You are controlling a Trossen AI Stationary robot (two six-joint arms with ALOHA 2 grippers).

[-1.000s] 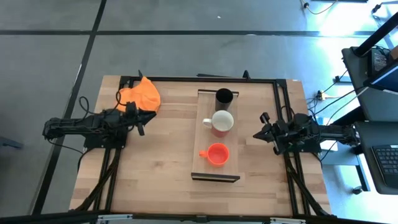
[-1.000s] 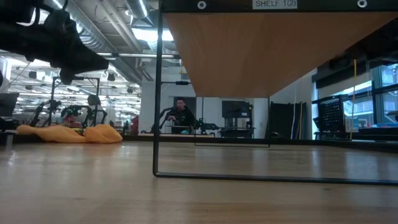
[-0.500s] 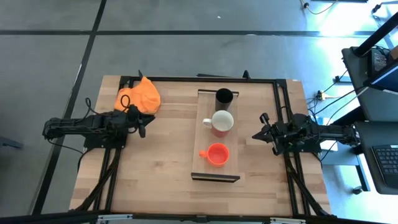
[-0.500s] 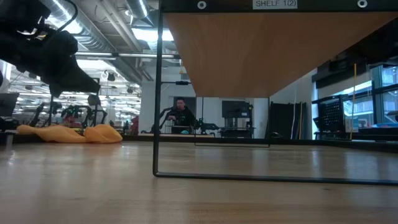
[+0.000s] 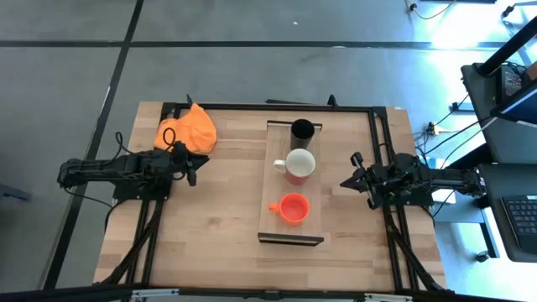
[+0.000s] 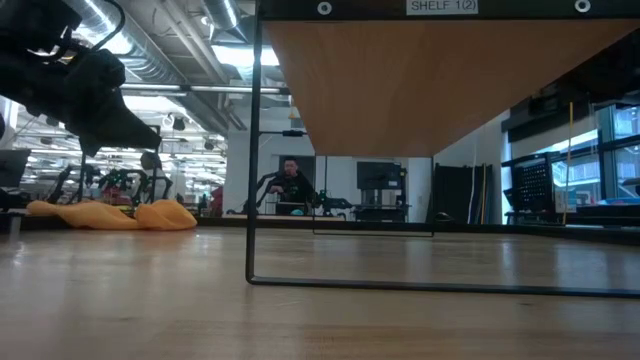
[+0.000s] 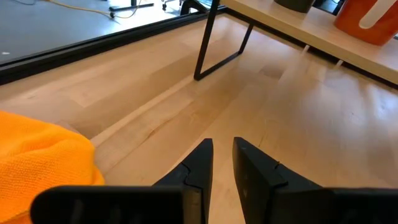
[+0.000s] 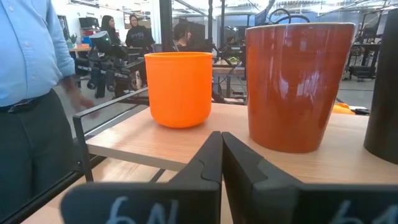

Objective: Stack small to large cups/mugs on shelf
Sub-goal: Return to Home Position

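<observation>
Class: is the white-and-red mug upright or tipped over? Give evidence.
Upright. From above, the white-and-red mug shows its round mouth facing up on the shelf; the right wrist view shows it standing on its base.

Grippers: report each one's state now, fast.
Left gripper: fingers slightly apart, holding nothing.
Right gripper: fingers shut, holding nothing.

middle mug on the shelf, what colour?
Middle mug: white inside, red outside; the high view shows both best.
</observation>
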